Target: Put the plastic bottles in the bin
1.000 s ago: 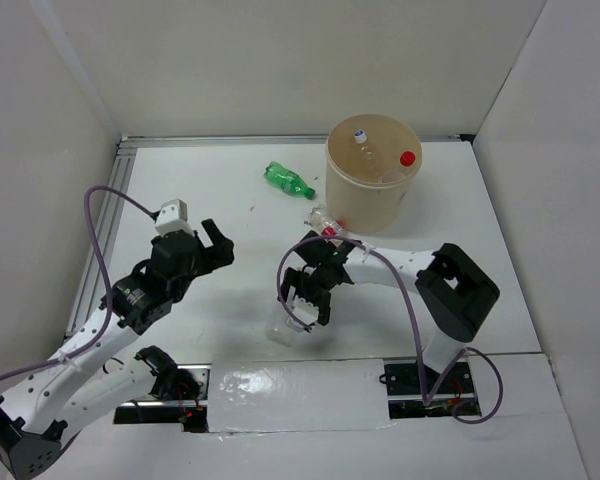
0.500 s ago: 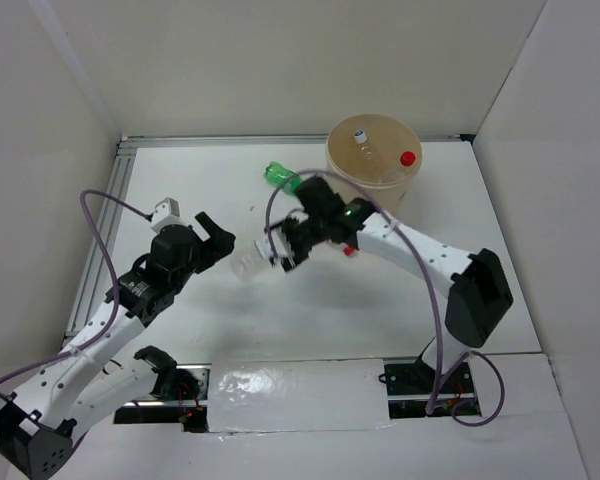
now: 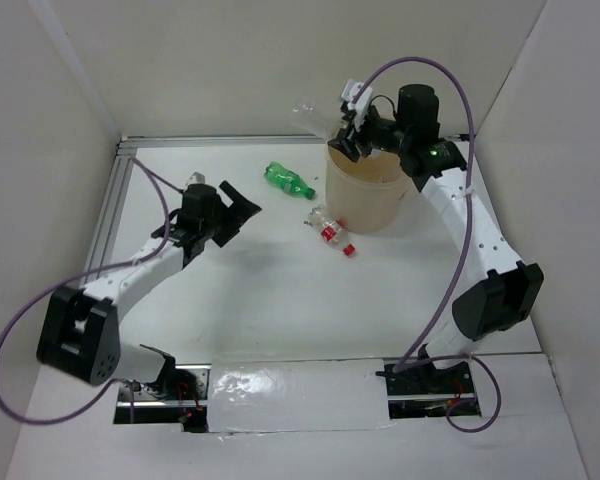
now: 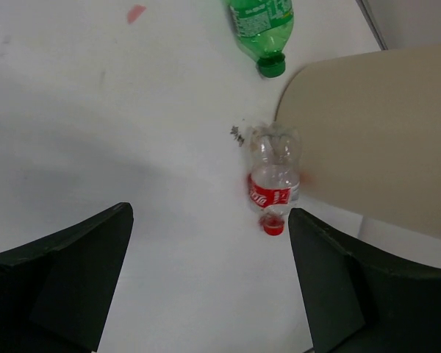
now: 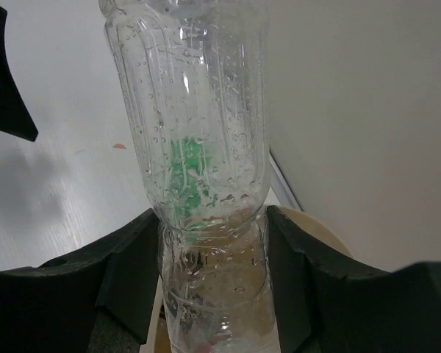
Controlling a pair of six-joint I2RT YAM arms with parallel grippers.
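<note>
My right gripper (image 3: 348,128) is opening around a clear plastic bottle (image 3: 315,112) and holds it in the air over the far left rim of the tan bin (image 3: 365,208). In the right wrist view both fingers touch the sides of the clear bottle (image 5: 195,110), with the bin's rim (image 5: 320,232) below. A green bottle (image 3: 287,180) lies on the table left of the bin. A red-capped, red-labelled bottle (image 3: 329,232) lies by the bin's base. My left gripper (image 3: 242,208) hovers open left of the red-labelled bottle (image 4: 273,180), with nothing between its fingers.
White walls enclose the table on three sides, and a metal rail (image 3: 115,190) runs along its left and back edges. The right arm's cable (image 3: 450,90) loops above the bin. In the left wrist view the green bottle (image 4: 261,22) lies to the left of the bin's wall (image 4: 375,140).
My right arm has carried the clear bottle from low near the table's front up and back over the bin's rim. My left arm has reached forward and to the right, staying open.
</note>
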